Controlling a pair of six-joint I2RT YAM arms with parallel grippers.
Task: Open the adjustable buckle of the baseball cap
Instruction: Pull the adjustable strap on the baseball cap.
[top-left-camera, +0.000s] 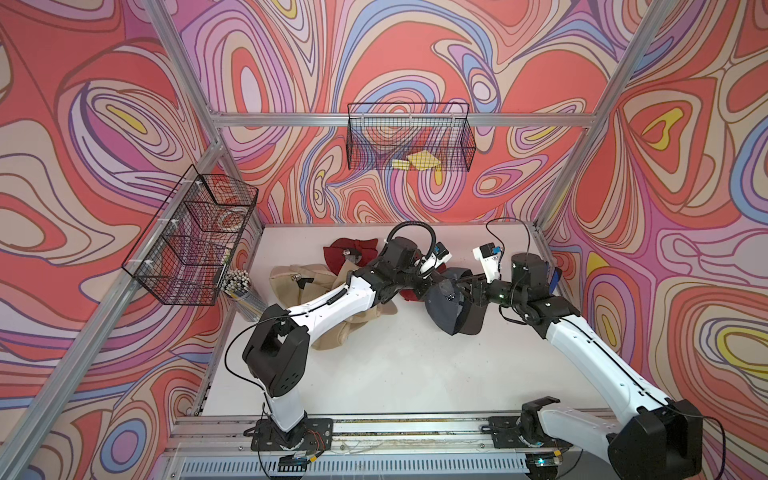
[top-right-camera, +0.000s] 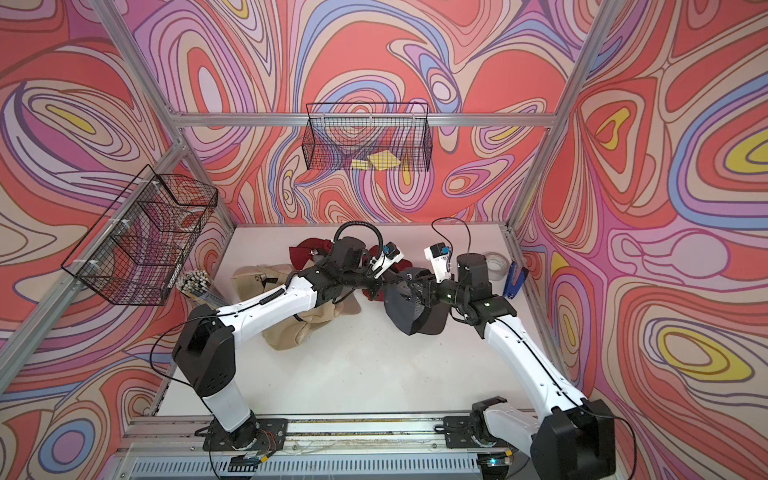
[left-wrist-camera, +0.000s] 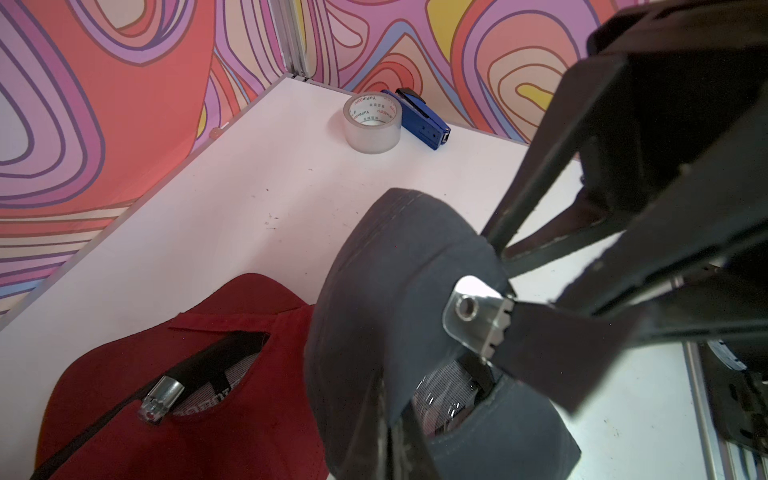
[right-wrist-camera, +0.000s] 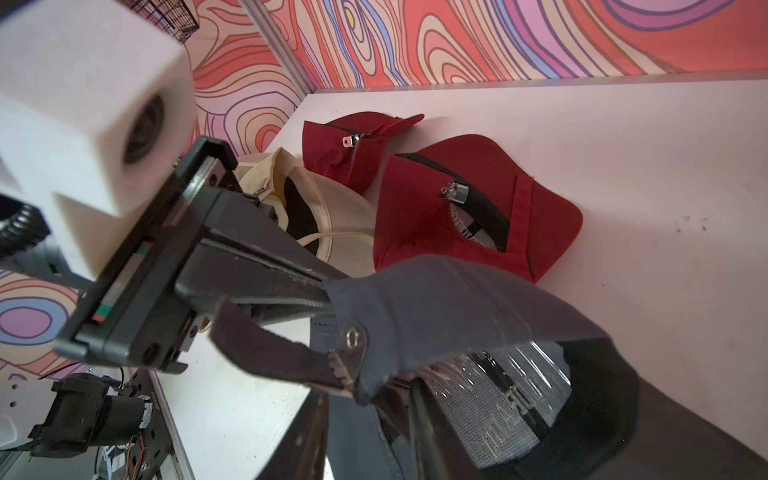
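The dark grey baseball cap (top-left-camera: 446, 309) (top-right-camera: 409, 311) is held up above the table between both arms in both top views. Its silver buckle (left-wrist-camera: 473, 316) (right-wrist-camera: 353, 345) sits on the rear band, and the dark strap tail (right-wrist-camera: 270, 353) sticks out past the buckle's teeth. My left gripper (right-wrist-camera: 328, 295) (left-wrist-camera: 395, 449) is shut on the grey band beside the buckle. My right gripper (right-wrist-camera: 365, 415) (left-wrist-camera: 498, 249) straddles the cap's rear edge just under the buckle. Grey fabric lies between its fingers (right-wrist-camera: 309, 436); whether they pinch it I cannot make out.
Two red caps (right-wrist-camera: 457, 216) (right-wrist-camera: 353, 145) and beige caps (top-left-camera: 299, 282) lie behind and left of the grey one. A tape roll (left-wrist-camera: 372, 120) and a blue stapler (left-wrist-camera: 419, 118) sit in the back right corner. A cup of pencils (top-left-camera: 239, 282) stands at the left wall under a wire basket (top-left-camera: 195, 237).
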